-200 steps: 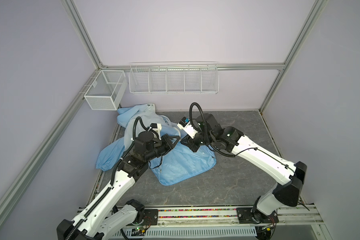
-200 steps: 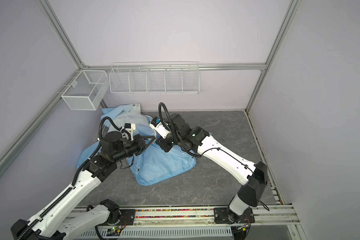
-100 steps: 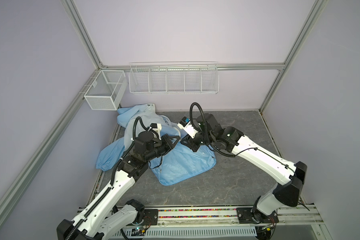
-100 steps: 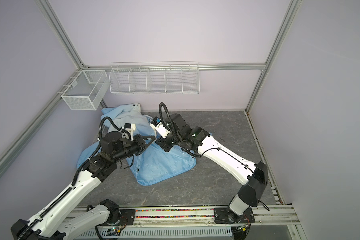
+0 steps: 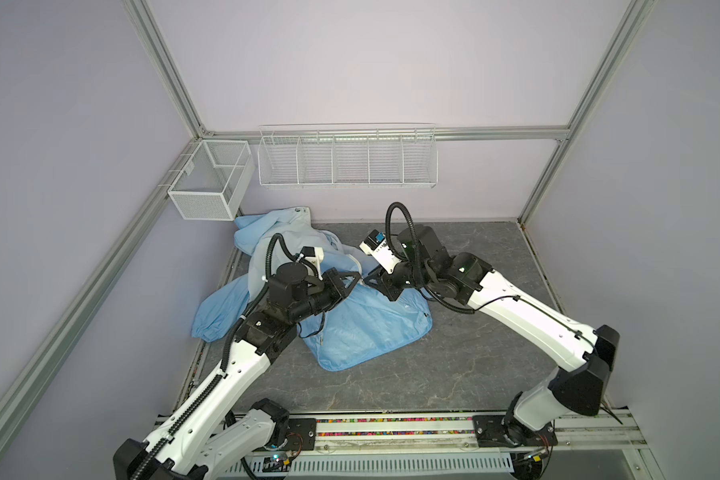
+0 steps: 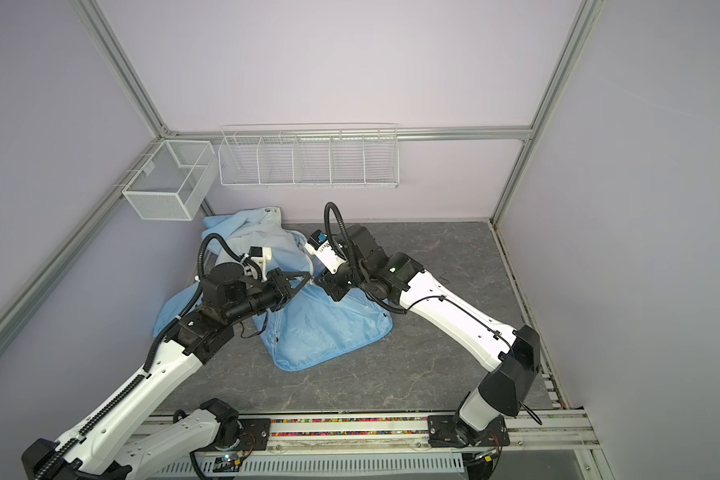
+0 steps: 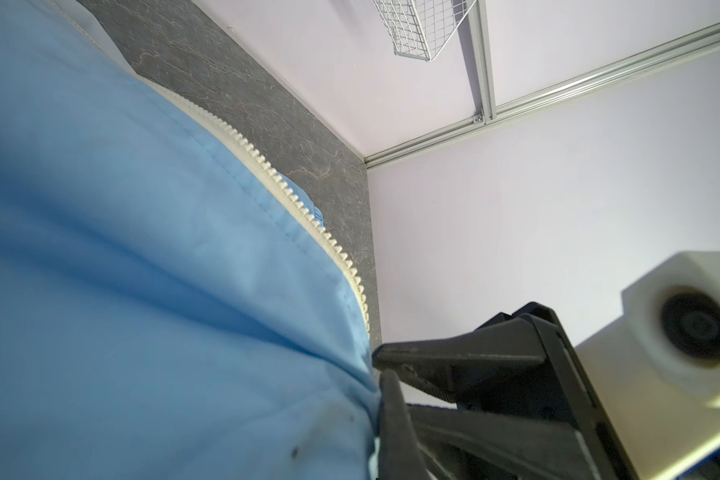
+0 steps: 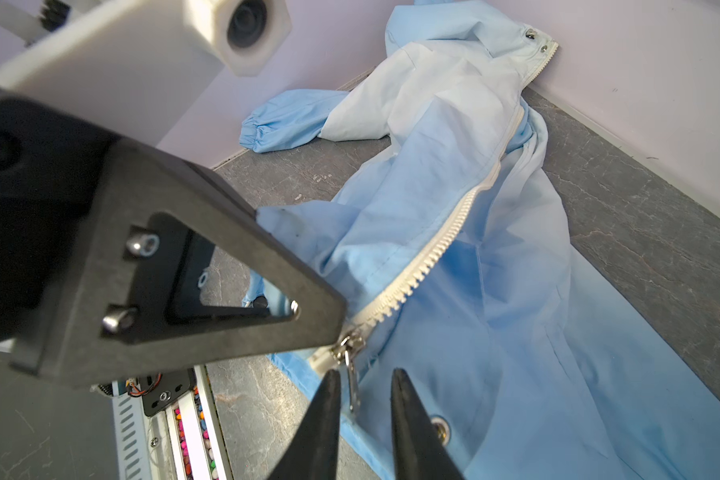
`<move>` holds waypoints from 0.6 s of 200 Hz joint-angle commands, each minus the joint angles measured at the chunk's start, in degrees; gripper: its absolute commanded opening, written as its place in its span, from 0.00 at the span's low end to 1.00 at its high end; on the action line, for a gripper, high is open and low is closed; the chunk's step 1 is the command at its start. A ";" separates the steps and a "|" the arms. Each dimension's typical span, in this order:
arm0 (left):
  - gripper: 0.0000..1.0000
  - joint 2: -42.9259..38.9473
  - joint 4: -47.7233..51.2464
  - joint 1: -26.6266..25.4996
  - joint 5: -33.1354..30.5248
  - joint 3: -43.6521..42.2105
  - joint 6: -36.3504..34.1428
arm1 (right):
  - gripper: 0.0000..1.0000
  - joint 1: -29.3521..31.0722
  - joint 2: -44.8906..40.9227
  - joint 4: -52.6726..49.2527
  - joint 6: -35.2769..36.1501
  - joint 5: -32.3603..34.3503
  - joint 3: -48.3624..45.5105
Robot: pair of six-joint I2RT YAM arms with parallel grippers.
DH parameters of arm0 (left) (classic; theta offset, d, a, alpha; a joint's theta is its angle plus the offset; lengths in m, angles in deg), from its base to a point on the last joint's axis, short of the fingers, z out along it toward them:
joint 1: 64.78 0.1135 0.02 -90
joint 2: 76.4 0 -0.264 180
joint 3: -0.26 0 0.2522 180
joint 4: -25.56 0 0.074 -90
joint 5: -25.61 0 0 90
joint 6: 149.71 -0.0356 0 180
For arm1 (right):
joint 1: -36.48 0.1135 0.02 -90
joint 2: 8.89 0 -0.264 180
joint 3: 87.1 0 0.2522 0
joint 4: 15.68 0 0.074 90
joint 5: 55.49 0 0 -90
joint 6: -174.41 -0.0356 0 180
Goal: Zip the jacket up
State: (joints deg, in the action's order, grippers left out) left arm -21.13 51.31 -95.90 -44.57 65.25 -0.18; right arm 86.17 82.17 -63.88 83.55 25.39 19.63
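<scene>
The light-blue jacket [image 5: 362, 328] [image 6: 321, 328] lies crumpled on the grey table, its hood against the back wall. Its cream zipper [image 8: 433, 257] [image 7: 267, 174] stands apart above the metal slider [image 8: 346, 345], which sits near the hem. My left gripper [image 5: 356, 279] [image 6: 308, 277] [image 7: 381, 378] is shut on the jacket fabric right beside the slider. My right gripper [image 5: 368, 282] [image 6: 319, 279] [image 8: 364, 399] faces it tip to tip. It is open by a narrow gap, and the hanging pull tab [image 8: 353, 386] sits between its fingers, close to one of them.
Two white wire baskets hang on the walls, a long one [image 5: 346, 156] at the back and a small one [image 5: 211, 180] at the back left. One sleeve [image 5: 221, 311] spreads left under my left arm. The arms' base rail [image 5: 391, 428] runs along the front edge.
</scene>
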 commanded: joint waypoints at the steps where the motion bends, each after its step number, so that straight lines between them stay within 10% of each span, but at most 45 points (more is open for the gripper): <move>1: 0.00 -0.95 -1.45 0.08 1.64 0.38 -0.30 | 0.25 -0.39 -1.69 1.57 -0.21 -1.73 -0.86; 120: 0.00 -1.14 -1.54 0.04 2.08 0.46 -0.29 | 0.19 -0.39 -0.63 1.70 -0.02 -3.33 -1.39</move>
State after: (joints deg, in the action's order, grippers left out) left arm -21.13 51.31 -95.90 -44.03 65.25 -0.18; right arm 86.06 82.17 -63.00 83.31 22.87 19.48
